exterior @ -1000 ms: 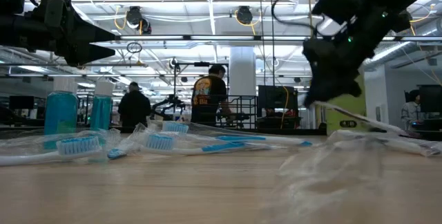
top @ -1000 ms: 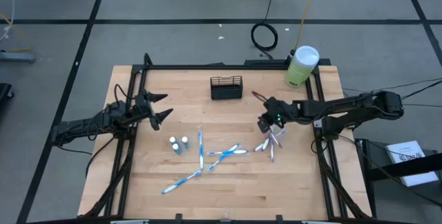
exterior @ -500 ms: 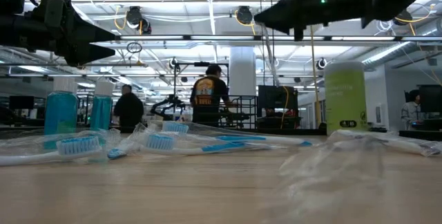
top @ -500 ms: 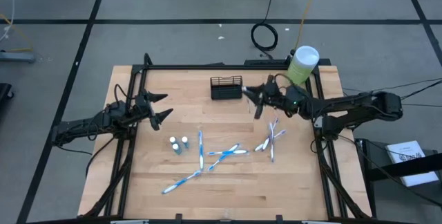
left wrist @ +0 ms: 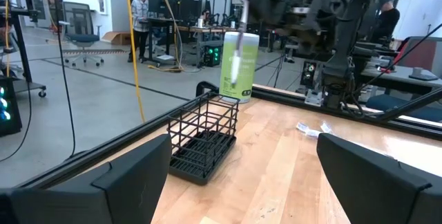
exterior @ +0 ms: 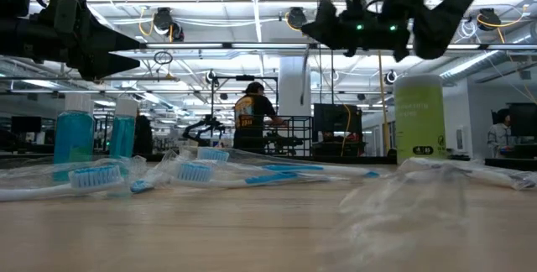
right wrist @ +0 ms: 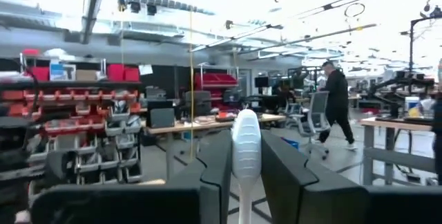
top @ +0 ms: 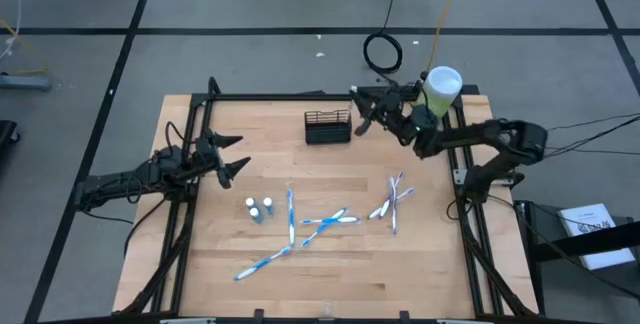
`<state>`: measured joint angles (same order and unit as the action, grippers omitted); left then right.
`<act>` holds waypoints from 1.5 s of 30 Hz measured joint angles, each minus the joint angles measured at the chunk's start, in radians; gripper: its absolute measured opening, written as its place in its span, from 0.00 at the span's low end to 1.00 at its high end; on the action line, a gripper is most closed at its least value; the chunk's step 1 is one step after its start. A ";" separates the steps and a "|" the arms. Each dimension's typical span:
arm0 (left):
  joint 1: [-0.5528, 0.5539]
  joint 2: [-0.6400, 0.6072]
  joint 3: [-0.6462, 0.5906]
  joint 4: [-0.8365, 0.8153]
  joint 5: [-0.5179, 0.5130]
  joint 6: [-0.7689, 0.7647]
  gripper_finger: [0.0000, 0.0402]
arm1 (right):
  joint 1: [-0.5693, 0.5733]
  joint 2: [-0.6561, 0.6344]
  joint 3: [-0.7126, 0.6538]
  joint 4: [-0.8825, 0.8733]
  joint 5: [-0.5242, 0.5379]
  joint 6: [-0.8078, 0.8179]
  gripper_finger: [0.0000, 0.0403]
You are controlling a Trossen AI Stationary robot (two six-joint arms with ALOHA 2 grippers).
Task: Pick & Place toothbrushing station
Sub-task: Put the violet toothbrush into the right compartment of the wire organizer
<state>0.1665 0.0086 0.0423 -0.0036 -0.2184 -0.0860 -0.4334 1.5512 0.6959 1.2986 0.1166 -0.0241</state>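
Observation:
The toothbrushing station, a small black wire basket (top: pixel 328 126), stands on its base near the table's far edge; it also shows in the left wrist view as the basket (left wrist: pixel 204 137). My right gripper (top: pixel 362 116) hovers just right of it, high above the table, shut on a white toothbrush (right wrist: pixel 245 137). In the left wrist view that toothbrush (left wrist: pixel 237 51) shows blurred in front of the green cylinder. My left gripper (top: pixel 232 156) waits open at the table's left side, pointing level toward the basket. My right gripper pinches the white toothbrush's shaft (right wrist: pixel 245 182) between its two fingers, which lie across the brush. One rounded end (right wrist: pixel 246 124) sticks out past the fingers, and the other part hangs below them. The brush is lifted clear of the table and basket.
A pale-green cylinder with a white lid (top: pixel 437 94) stands at the far right corner, close behind my right arm. Several blue-and-white toothbrushes (top: pixel 320 222), two wrapped ones (top: pixel 392 199) and three small bottles (top: pixel 260 209) lie mid-table. People move in the room beyond.
My right gripper has risen from the wrapped toothbrushes at the right and gone toward the far edge, to beside the basket. It has tipped from pointing down to pointing about level, carrying one toothbrush clear of the table. The other brushes stayed put.

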 joint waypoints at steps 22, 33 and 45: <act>0.000 0.000 0.000 0.000 0.000 0.000 0.91 | -0.079 0.132 0.098 -0.205 -0.036 0.039 0.13; 0.000 0.000 0.000 0.000 0.000 0.000 0.92 | -0.079 0.132 0.098 -0.315 -0.036 0.044 0.13; 0.000 0.000 0.000 0.000 0.000 0.000 0.91 | -0.079 0.132 0.098 -0.312 0.039 0.015 0.13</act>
<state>0.1665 0.0082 0.0422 -0.0036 -0.2184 -0.0860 -0.5125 1.6836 0.7937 0.9867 0.1560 -0.0086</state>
